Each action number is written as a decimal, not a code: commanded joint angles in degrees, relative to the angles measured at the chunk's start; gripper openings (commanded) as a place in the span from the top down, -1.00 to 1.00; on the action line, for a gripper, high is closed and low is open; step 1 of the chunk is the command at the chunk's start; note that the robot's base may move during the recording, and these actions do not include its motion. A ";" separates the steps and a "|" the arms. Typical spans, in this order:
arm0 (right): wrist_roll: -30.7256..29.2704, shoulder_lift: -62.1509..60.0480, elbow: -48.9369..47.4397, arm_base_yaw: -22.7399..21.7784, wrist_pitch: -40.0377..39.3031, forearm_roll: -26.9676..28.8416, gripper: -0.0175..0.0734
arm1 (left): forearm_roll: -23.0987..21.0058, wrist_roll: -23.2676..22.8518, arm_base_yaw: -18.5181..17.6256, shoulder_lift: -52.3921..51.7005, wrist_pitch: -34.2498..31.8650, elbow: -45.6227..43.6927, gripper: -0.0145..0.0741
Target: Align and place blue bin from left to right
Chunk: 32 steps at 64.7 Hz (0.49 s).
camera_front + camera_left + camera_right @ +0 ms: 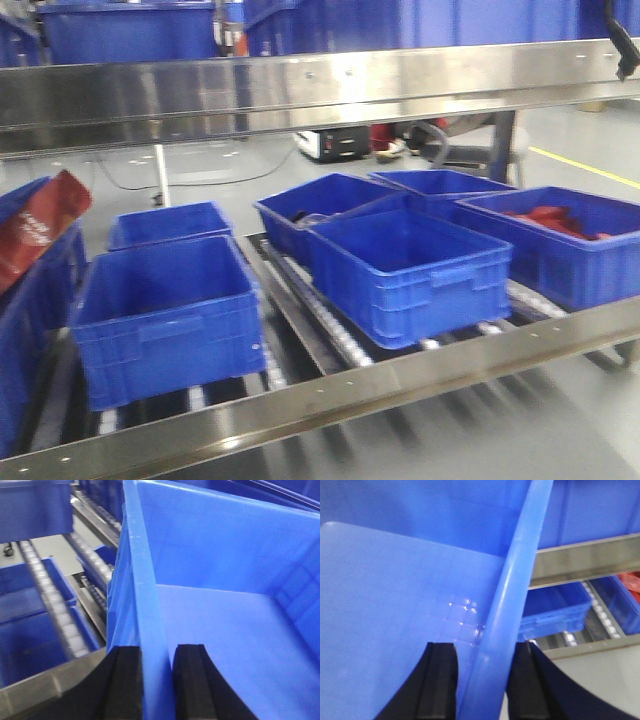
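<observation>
Both near-closed: left gripper (157,680), right gripper (485,680) each clamp blue bin (225,555) wall, seemingly firmly.

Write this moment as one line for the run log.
left gripper: shut on blue bin wall | right gripper: shut on blue bin rim | roller rack: other bins resting

Leftmost blue bin (28,350) — perhaps its red bag (40,232) too — cropped leftward.

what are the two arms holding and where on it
A blue bin, by its rim: the left fingers pinch one wall's top edge, the right fingers another's.
</observation>
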 commanded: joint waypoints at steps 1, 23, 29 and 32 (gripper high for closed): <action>1.58 -0.71 -0.55 0.35 -6.22 1.43 0.77 | -5.50 0.82 -1.01 -1.82 -5.82 -1.17 0.92; 1.58 -0.71 -0.55 0.35 -6.22 1.43 0.77 | -5.50 0.82 -1.01 -1.82 -5.82 -1.17 0.92; 1.58 -0.71 -0.55 0.35 -6.22 1.43 0.77 | -5.50 0.82 -1.01 -1.82 -5.82 -1.17 0.92; 1.58 -0.71 -0.55 0.35 -6.22 1.43 0.77 | -5.50 0.82 -1.01 -1.82 -5.82 -1.17 0.92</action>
